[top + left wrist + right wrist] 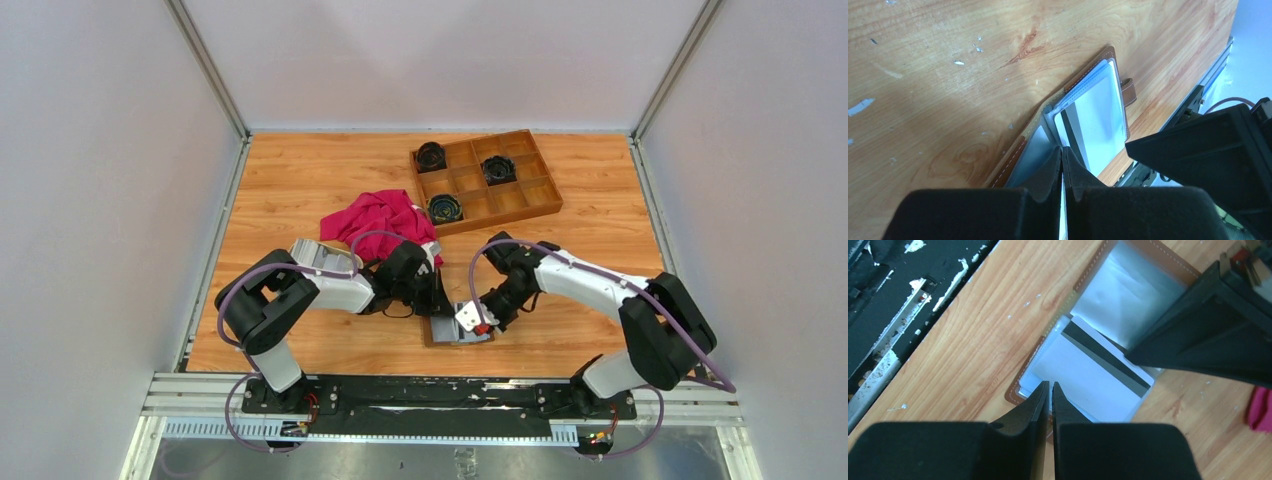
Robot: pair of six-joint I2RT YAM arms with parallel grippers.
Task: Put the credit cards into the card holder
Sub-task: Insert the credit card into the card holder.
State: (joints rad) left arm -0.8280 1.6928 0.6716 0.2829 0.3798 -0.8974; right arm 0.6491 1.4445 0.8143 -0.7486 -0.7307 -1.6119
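Observation:
The brown leather card holder lies open near the table's front edge, its greyish sleeves up. A white credit card with a dark stripe lies across the holder's sleeve, one corner sticking out past the edge. My right gripper is shut, its tips at that card's near edge, with nothing visible between them. My left gripper is shut at the fold of the holder, a thin pale sleeve leaf pinched between its pads. From above, the left gripper and right gripper flank the card.
A wooden compartment tray with three black round objects stands at the back right. A crumpled red cloth lies behind the left arm. The metal rail runs just in front of the holder.

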